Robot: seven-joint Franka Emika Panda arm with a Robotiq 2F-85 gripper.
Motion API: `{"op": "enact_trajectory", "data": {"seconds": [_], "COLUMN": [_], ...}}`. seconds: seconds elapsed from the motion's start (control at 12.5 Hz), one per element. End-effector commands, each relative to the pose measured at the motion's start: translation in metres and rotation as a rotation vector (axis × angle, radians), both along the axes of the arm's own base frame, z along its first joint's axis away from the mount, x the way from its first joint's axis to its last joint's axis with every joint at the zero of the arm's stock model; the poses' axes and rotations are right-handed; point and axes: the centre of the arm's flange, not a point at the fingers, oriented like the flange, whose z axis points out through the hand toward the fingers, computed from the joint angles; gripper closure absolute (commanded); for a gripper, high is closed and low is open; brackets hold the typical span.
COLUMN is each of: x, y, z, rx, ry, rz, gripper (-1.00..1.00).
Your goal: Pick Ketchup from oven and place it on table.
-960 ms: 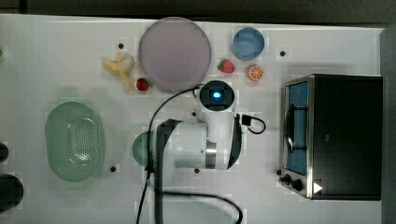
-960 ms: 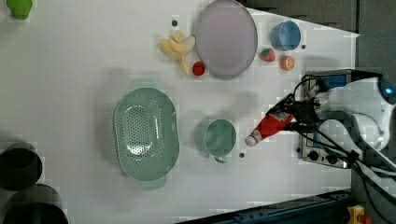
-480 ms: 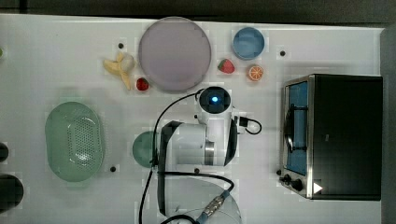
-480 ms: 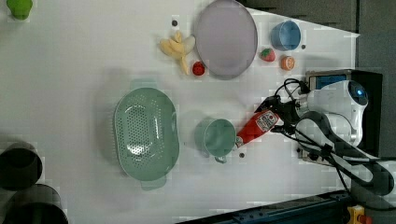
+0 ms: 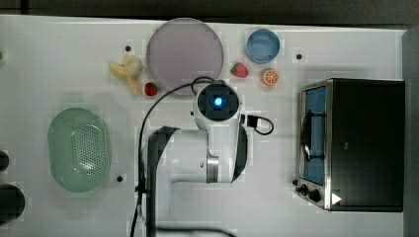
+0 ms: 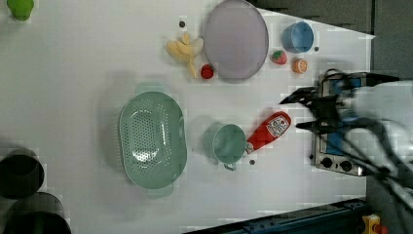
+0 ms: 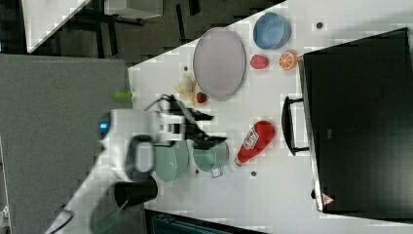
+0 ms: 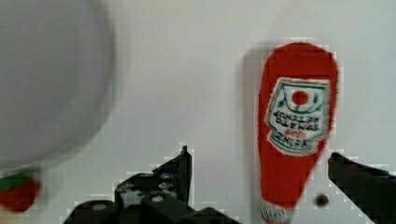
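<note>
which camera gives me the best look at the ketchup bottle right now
The wrist view: the ketchup lies close up on the table, label readable. The left view and right view show it whole but small, beside the green cup.

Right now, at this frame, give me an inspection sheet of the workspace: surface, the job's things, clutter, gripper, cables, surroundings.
Surface: white table, a few small dark holes.
Job's things: ketchup lying flat on the table, cap toward the green cup; oven at the top view's right.
Clutter: green colander, grey plate, blue bowl, banana, strawberries, orange slice, dark cylinders.
Gripper: gripper open, above the bottle, not touching.
Cables: black cable looped off the wrist.
Surroundings: dark floor beyond the table.
</note>
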Motion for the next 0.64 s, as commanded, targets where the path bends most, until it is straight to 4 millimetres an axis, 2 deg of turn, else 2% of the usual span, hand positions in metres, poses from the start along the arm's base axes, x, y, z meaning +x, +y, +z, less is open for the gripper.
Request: {"op": "enact_trajectory", "data": {"seconds": [0.08,0.32,0.48,0.64], "x": [0.027,0.022,0.013,0.003], "y": [-0.010,-0.012,-0.012,-0.013], "z": [0.170,0.271,0.308,0.324], "rx": [0.009,0.008,0.007,0.006], "ry": [-0.215,-0.247,-0.205,-0.148], "rz": [-0.055,-0.049,-0.048,-0.049], "gripper": [-1.00,-1.00,-1.00,-1.00]}}
